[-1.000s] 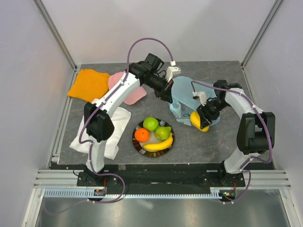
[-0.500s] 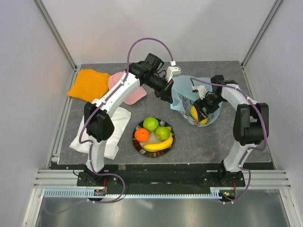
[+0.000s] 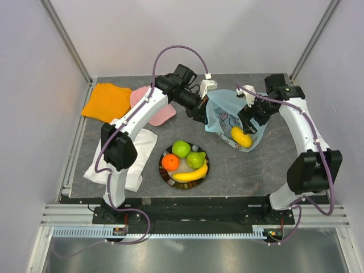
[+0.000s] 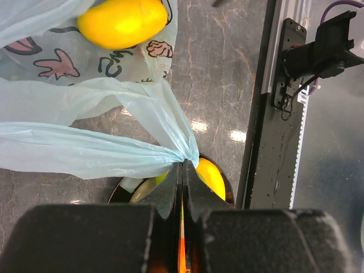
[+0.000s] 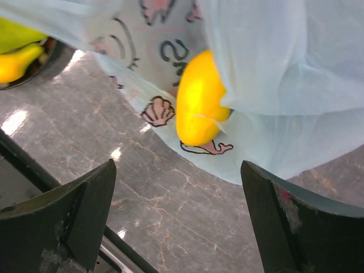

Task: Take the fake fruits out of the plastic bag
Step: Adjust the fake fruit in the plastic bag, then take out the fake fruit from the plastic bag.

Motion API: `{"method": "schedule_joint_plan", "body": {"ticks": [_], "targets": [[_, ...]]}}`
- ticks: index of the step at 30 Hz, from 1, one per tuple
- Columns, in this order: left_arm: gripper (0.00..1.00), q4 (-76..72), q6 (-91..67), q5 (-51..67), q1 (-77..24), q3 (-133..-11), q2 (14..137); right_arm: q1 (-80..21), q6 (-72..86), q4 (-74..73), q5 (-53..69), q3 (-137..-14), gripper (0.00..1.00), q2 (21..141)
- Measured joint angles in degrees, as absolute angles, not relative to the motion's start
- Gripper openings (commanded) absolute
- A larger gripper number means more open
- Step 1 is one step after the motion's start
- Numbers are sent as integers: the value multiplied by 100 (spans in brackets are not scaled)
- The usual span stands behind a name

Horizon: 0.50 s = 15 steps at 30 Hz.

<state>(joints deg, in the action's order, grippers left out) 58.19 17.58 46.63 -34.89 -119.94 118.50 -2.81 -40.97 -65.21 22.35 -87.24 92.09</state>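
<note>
The light-blue plastic bag (image 3: 227, 111) lies at the back right of the table. My left gripper (image 3: 200, 116) is shut on a bunched edge of the bag (image 4: 85, 151), pinched at the fingertips (image 4: 183, 165). A yellow mango-like oval (image 3: 242, 137) lies at the bag's near edge, partly under the film (image 5: 196, 108), and shows in the left wrist view (image 4: 122, 23). My right gripper (image 3: 249, 121) is open and empty above the bag (image 5: 177, 170). The plate (image 3: 165, 176) holds a green apple (image 3: 181, 149), pear (image 3: 196, 159), orange (image 3: 170, 162) and banana (image 3: 190, 175).
An orange cloth (image 3: 108, 101) lies at the back left, with a pink object (image 3: 162, 116) beside it, partly under my left arm. A white folded cloth (image 3: 136, 165) lies left of the plate. A black rail (image 4: 273, 142) runs along the near table edge.
My right gripper let go of the yellow oval and pulled up and back to the right, open. The oval now rests at the bag's near edge. My left gripper kept its hold.
</note>
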Motion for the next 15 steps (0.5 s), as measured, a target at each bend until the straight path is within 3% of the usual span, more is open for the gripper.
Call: {"method": "schedule_joint_plan", "body": {"ticks": [2,6,15], "targets": [[2,5819,1758,4670,-3489,-11994,11852,-370,-4204,-6584,2366,-8722,86,9032],[2,5819,1758,4670,-3489,-11994,11852,-609,-4397,-6573,2593,-8691,78,9317],[2,5819,1758,4665,-3489,-11994,11852,-626,-4626,-6230,2554,-8707,84,10787]]}}
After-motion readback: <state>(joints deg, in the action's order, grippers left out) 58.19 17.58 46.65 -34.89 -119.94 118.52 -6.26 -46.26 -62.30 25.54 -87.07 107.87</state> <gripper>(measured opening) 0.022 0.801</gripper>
